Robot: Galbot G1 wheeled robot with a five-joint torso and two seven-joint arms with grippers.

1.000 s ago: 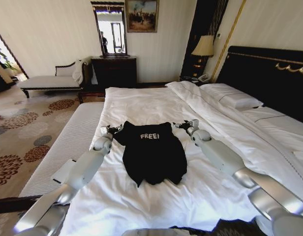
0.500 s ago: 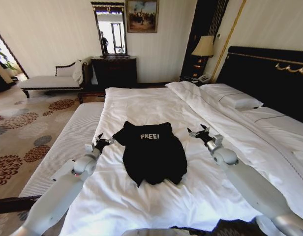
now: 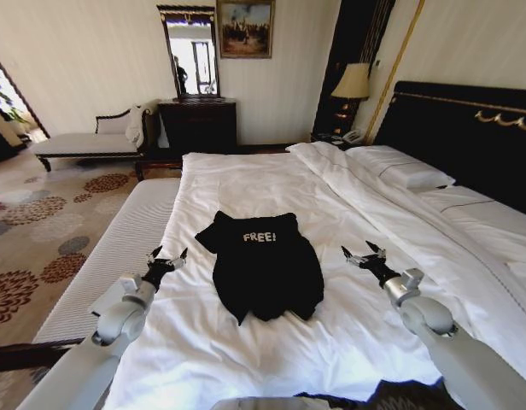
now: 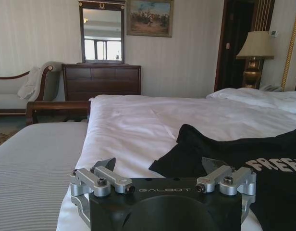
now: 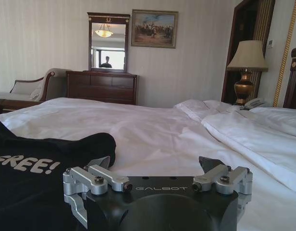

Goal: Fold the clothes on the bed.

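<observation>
The clothes are one black T-shirt with white "FREE!" lettering, lying partly folded in the middle of the bed on the white duvet. It also appears as the black T-shirt in the left wrist view and the black T-shirt in the right wrist view. My left gripper hovers open over the duvet, off the shirt's left sleeve, holding nothing. On the other side my right gripper is open too, well clear of the shirt's right edge. Open fingers show on the left gripper and right gripper.
A grey bench runs along the bed's left side. Pillows and a folded-back duvet lie at the right by the dark headboard. A dresser with mirror, a chaise and a lamp stand beyond the bed.
Both grippers have drawn back from the shirt's shoulders toward me and outward, left to the left, right to the right. The shirt lies still.
</observation>
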